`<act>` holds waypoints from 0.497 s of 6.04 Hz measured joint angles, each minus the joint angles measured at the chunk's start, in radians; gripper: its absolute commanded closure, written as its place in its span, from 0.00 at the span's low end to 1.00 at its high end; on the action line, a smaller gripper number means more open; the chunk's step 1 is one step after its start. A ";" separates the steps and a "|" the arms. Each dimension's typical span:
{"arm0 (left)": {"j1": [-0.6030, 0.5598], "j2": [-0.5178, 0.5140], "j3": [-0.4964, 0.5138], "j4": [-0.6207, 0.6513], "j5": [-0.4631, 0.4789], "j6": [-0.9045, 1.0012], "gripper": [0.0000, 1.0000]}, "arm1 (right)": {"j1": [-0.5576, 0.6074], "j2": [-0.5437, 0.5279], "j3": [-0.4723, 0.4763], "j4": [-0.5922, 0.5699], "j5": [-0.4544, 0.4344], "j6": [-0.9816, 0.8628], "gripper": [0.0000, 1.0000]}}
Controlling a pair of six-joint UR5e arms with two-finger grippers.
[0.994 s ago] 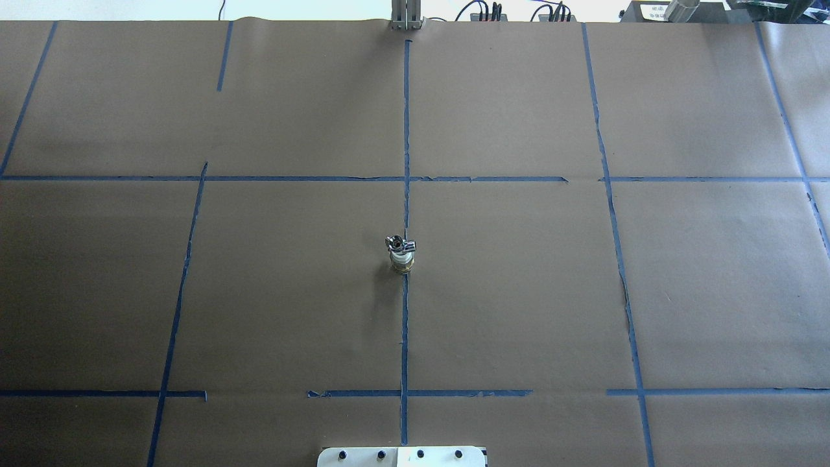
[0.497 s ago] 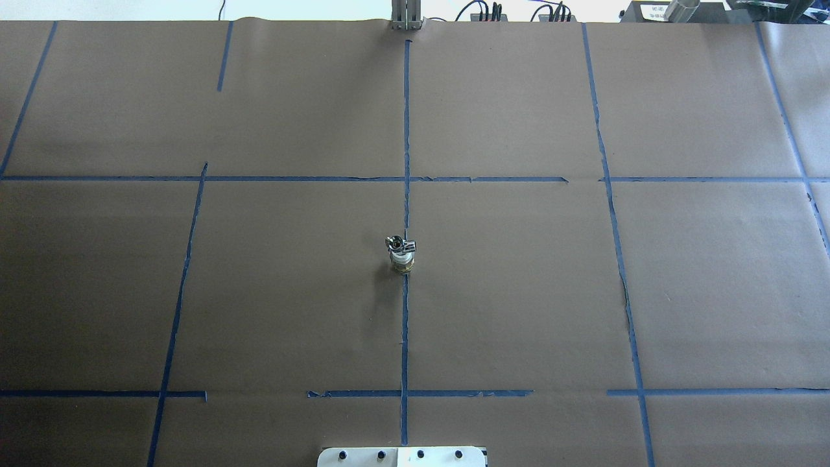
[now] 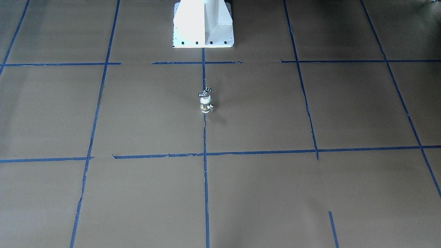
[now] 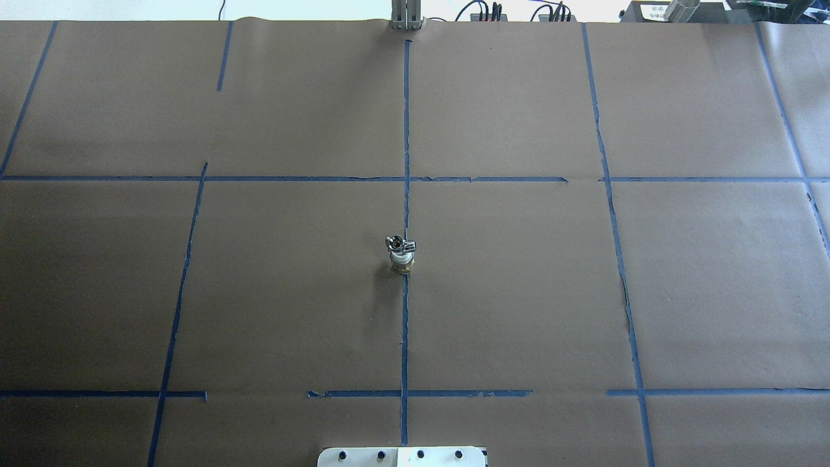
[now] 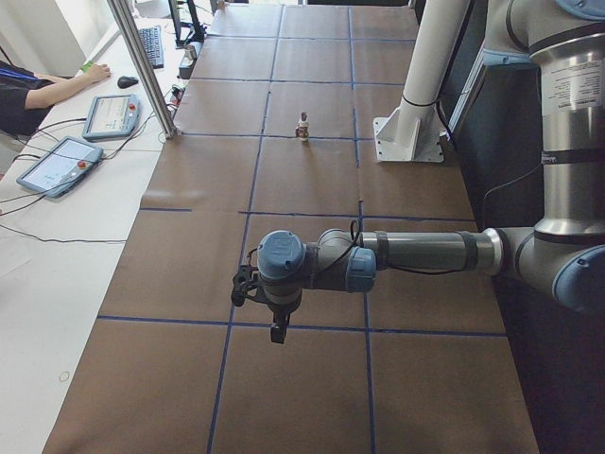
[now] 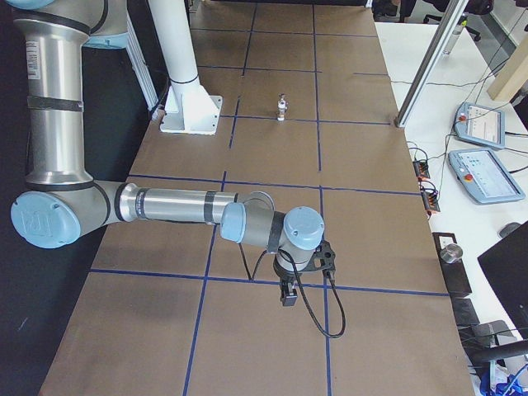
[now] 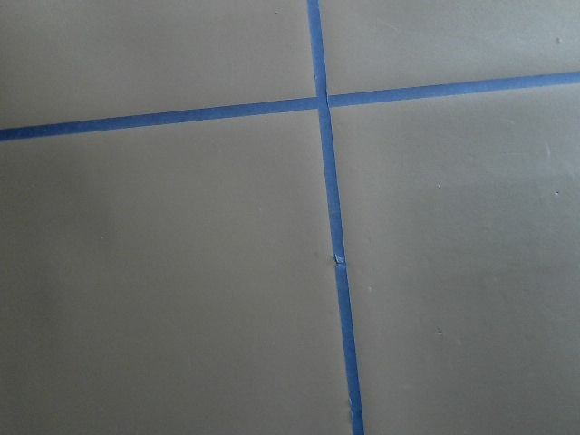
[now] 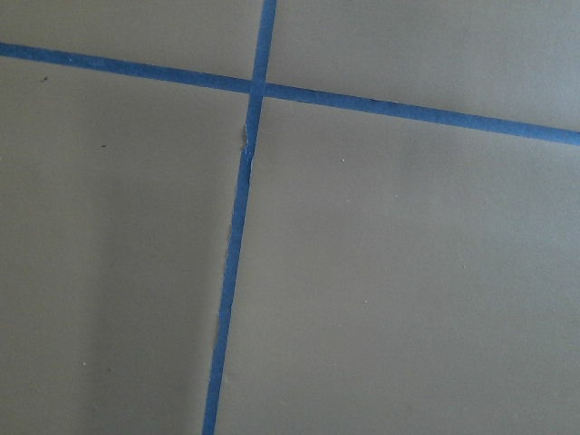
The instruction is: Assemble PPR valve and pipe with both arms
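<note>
Counter [image 4: 519, 292], covered with brown paper [image 3: 144, 113] and ruled into rectangles by strips of blue tape [image 4: 404, 324]. Near the middle of the counter, the PPR valve [image 4: 402, 262] stands upright on the centre strip. Its metal band is low on the body and its side knob [image 3: 211, 109] sticks out. The pipe [image 4: 401, 244] rests on the valve's top end, clear of the paper. The white pedestal base [image 3: 203, 24] stands at the robot's edge, in line with the same strip.

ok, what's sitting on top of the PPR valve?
The chrome T-shaped pipe stands on the PPR valve. The valve's top opening is covered, so seating depth is unseen.
</note>
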 measured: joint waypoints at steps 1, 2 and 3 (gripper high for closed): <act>0.009 -0.001 0.012 -0.005 0.003 0.000 0.00 | 0.000 -0.001 0.000 0.001 0.000 -0.001 0.00; 0.024 -0.001 0.017 -0.004 0.005 -0.002 0.00 | -0.001 -0.003 0.000 0.001 0.000 -0.001 0.00; 0.034 0.005 0.019 -0.004 0.004 -0.002 0.00 | -0.001 -0.005 -0.001 0.001 -0.001 -0.001 0.00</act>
